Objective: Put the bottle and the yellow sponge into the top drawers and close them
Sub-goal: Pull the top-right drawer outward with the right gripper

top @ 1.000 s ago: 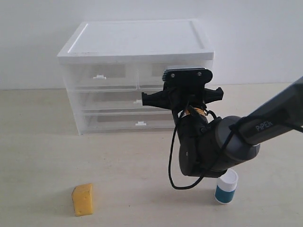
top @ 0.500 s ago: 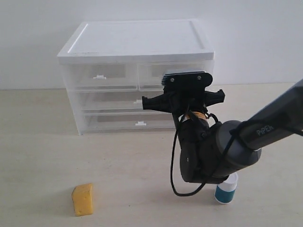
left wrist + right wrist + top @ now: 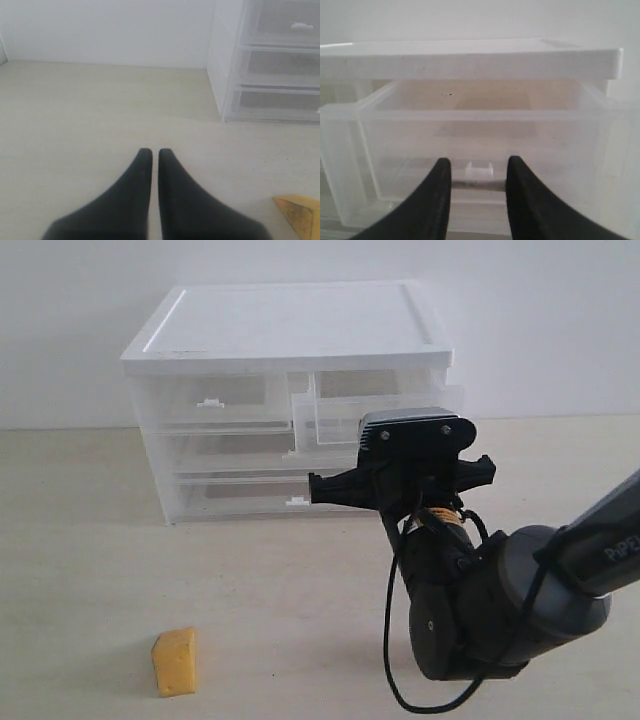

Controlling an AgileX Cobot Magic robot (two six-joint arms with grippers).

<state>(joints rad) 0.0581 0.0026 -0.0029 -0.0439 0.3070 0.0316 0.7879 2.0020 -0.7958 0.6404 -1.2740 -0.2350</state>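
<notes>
While the right gripper [image 3: 478, 160] stands with its jaws closed around the white handle [image 3: 479, 171] of the top right drawer [image 3: 350, 412], the hold looks firm. The handle may still slip free, or too long a pull may drag the drawer out of the cabinet [image 3: 290, 320]. The left gripper [image 3: 151, 151] is closed and empty, near the yellow sponge [image 3: 175, 662] at near left. One second earlier the drawer was closed and the bottle stood visible at near right; the right arm [image 3: 500, 610] now hides it and could knock it over.

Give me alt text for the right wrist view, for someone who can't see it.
A translucent drawer stands pulled partway out under the white cabinet top. The closed right pincer grips its small white handle, with a finger on each side.
</notes>
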